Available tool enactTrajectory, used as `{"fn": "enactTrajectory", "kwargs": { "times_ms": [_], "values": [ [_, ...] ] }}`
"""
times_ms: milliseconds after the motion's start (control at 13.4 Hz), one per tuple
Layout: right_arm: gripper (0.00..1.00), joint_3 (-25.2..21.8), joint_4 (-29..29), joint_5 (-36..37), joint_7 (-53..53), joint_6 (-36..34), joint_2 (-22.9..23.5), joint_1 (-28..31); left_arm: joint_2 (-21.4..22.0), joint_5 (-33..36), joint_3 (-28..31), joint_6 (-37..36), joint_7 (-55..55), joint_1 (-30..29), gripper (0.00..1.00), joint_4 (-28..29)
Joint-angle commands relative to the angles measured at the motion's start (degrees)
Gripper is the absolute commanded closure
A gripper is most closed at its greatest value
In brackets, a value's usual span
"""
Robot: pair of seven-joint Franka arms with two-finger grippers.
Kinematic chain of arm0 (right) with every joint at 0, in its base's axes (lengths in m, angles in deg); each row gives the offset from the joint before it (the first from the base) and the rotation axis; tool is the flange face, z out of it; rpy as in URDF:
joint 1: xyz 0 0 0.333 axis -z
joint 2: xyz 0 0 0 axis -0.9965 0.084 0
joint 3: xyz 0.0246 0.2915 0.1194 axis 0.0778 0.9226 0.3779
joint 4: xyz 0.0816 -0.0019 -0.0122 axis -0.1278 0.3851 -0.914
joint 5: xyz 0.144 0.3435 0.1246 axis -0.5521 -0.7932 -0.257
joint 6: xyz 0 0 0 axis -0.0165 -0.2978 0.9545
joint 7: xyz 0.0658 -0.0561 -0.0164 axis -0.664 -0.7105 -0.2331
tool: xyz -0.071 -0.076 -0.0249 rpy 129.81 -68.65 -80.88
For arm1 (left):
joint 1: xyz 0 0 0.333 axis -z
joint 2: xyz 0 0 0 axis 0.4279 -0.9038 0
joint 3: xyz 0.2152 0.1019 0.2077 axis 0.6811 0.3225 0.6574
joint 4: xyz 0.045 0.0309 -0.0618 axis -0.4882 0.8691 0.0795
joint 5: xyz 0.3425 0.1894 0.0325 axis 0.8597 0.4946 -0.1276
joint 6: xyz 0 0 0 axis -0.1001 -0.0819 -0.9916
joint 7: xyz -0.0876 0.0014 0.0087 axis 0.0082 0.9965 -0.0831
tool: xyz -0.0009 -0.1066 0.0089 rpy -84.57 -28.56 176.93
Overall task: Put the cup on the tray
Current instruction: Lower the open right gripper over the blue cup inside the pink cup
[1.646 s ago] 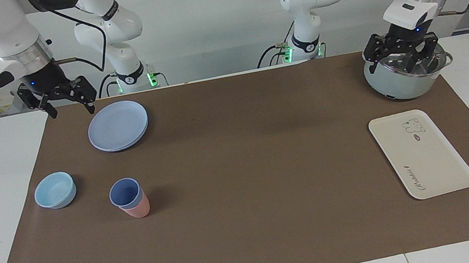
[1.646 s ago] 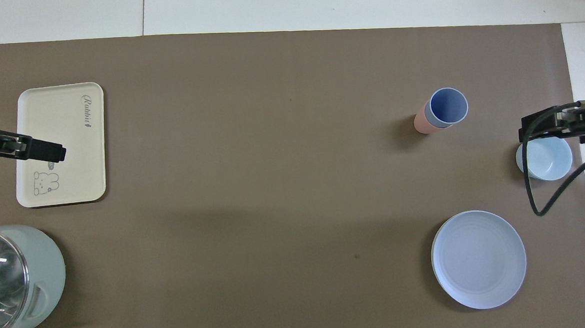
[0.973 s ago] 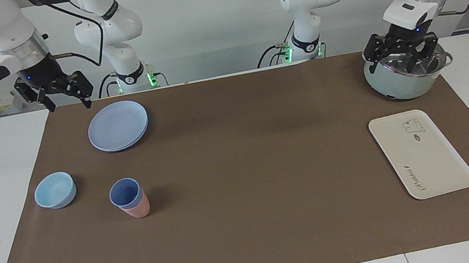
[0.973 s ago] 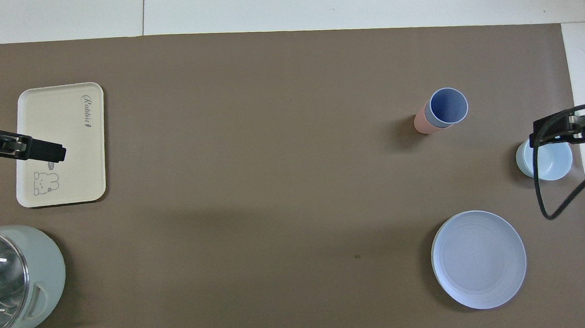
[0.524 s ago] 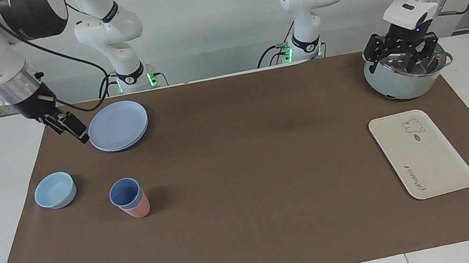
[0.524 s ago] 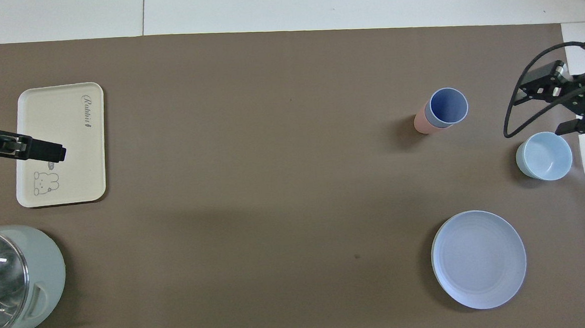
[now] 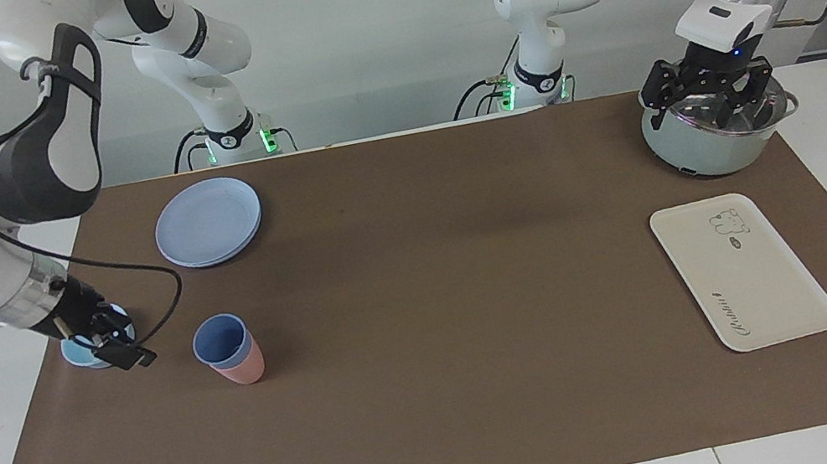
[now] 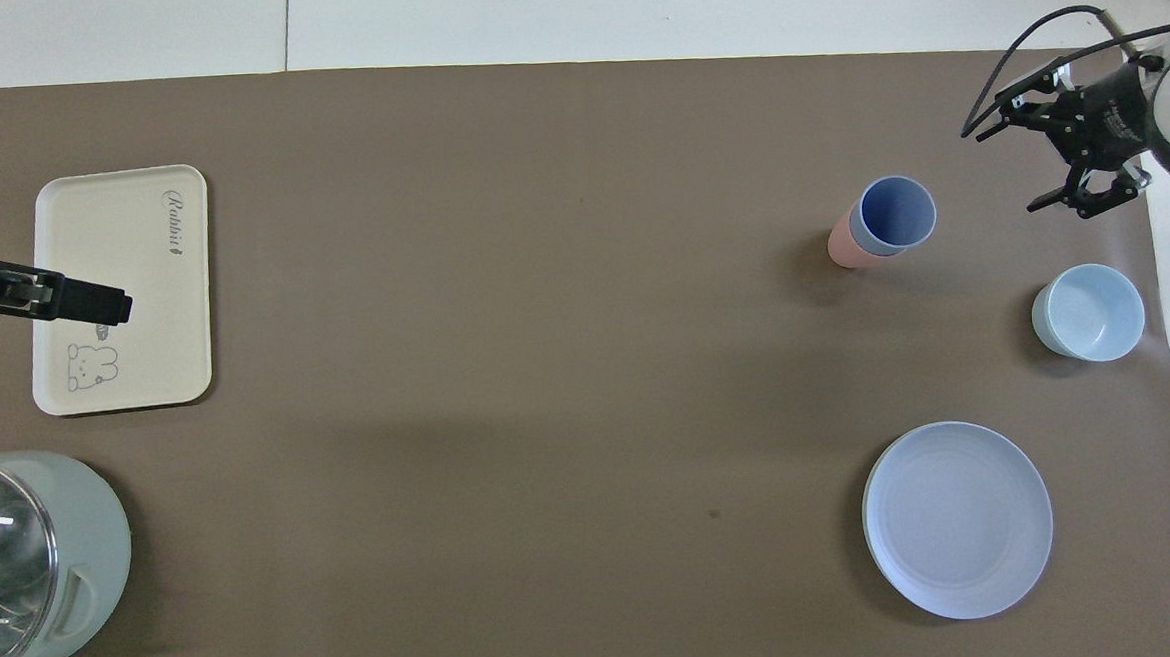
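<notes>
Periwinkle plastic, the cup (image 7: 220, 340) sits nested in a pink cup (image 7: 244, 370) on the brown mat (image 7: 443, 397), upright and ungripped. The right tool (image 8: 1022, 163) hangs well above the mat near this pair, toward the right arm's end of the surface, with its fingers spread and nothing between them. A light-blue bowl (image 8: 1089, 312) sits near that tool, and a round blue plate (image 7: 208, 221) lies closer to the robots. The tray (image 7: 744, 271) lies well apart, toward the left arm's end. The left tool (image 7: 707, 102) waits over the tray, its fingers spread wide and empty.
</notes>
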Motion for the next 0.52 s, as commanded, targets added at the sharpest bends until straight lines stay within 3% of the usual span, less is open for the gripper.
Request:
{"fn": "enactTrajectory", "kwargs": {
  "times_ms": [0,299,449],
  "values": [
    [0.06,0.71,-5.27,-5.62,3.81,1.00,7.72,2.18,1.33,0.22,-0.12,-0.30,-0.74,-0.21,0.00,1.15],
    [0.06,0.71,-4.93,-12.03,6.63,2.41,12.48,2.27,1.33,0.22,-0.12,-0.30,-0.82,-0.21,0.00,1.15],
    [0.06,0.71,-1.17,-13.11,7.68,3.55,12.15,1.49,1.33,0.22,-0.12,-0.30,-0.82,-0.21,0.00,1.15]
  ]
}}
